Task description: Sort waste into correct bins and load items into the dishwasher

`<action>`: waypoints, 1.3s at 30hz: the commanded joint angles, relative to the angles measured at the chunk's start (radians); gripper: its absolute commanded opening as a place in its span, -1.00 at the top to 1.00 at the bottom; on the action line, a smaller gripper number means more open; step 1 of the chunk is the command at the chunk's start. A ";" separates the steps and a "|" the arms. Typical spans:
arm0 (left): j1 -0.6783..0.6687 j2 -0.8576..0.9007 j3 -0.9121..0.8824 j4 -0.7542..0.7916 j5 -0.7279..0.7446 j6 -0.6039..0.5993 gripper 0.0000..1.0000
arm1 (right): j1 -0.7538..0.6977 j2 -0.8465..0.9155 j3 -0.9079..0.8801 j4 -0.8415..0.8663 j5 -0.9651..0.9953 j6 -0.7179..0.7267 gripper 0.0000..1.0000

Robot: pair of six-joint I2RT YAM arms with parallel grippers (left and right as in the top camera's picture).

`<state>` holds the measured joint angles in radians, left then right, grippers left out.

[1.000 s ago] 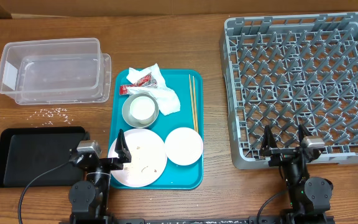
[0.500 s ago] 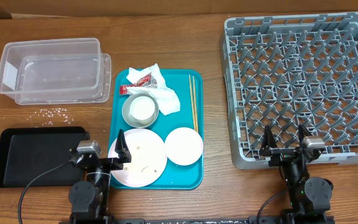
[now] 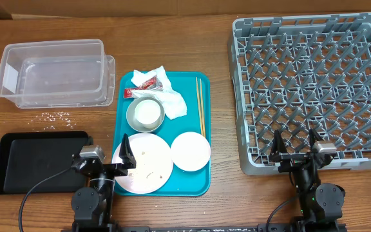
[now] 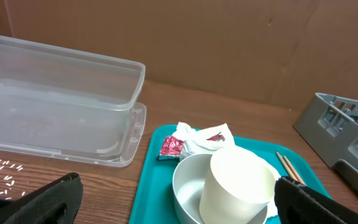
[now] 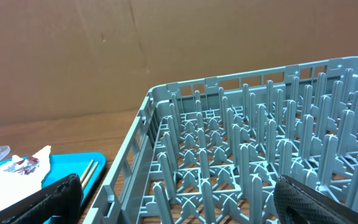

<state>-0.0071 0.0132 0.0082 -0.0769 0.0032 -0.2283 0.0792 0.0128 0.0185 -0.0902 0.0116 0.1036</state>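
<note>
A teal serving tray [image 3: 198, 174] holds a large plate [image 3: 148, 164], a small plate [image 3: 190, 151], a bowl [image 3: 134, 118] with a white cup [image 3: 147, 111] in it, chopsticks [image 3: 200, 105], a crumpled napkin [image 3: 169, 96] and a red-and-white wrapper [image 3: 140, 86]. Rice grains [image 3: 55, 116] lie on the table. The clear tub [image 3: 53, 72] is at the back left, the black tray [image 3: 37, 161] at the front left. The grey rack [image 3: 314, 90] is on the right. My left gripper [image 3: 105, 158] is open and empty above the large plate's left edge. My right gripper [image 3: 297, 149] is open and empty at the rack's near edge.
In the left wrist view the cup [image 4: 238, 186] sits in the bowl [image 4: 191, 193], behind them the wrapper [image 4: 171, 146], napkin [image 4: 204, 138] and clear tub [image 4: 61, 99]. The right wrist view shows the rack's upright pegs [image 5: 253, 155] and the chopsticks [image 5: 87, 173]. A cardboard wall stands behind the table.
</note>
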 commanded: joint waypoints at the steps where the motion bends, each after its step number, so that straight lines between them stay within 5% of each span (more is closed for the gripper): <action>1: -0.006 -0.008 -0.003 0.000 -0.003 0.019 -1.00 | -0.004 -0.010 -0.010 0.007 0.010 -0.003 -1.00; 13: -0.006 -0.008 -0.003 0.006 -0.003 0.014 -1.00 | -0.004 -0.010 -0.010 0.007 0.010 -0.003 -1.00; 18: -0.006 -0.008 -0.003 0.027 0.240 -0.364 -1.00 | -0.004 -0.010 -0.010 0.007 0.010 -0.003 -1.00; 21: -0.006 -0.008 -0.003 0.076 0.246 -0.448 -1.00 | -0.004 -0.010 -0.010 0.007 0.010 -0.003 -1.00; 28: -0.005 -0.006 0.066 0.262 0.181 -0.323 -1.00 | -0.004 -0.010 -0.010 0.007 0.010 -0.003 -1.00; 33: -0.005 0.106 0.302 0.083 0.063 -0.139 -1.00 | -0.004 -0.010 -0.010 0.007 0.010 -0.003 -1.00; 39: -0.005 0.550 0.779 -0.257 0.067 0.061 -1.00 | -0.004 -0.010 -0.010 0.007 0.010 -0.003 -0.99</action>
<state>-0.0071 0.3649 0.5762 -0.2340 0.0978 -0.3214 0.0792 0.0128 0.0185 -0.0917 0.0120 0.1036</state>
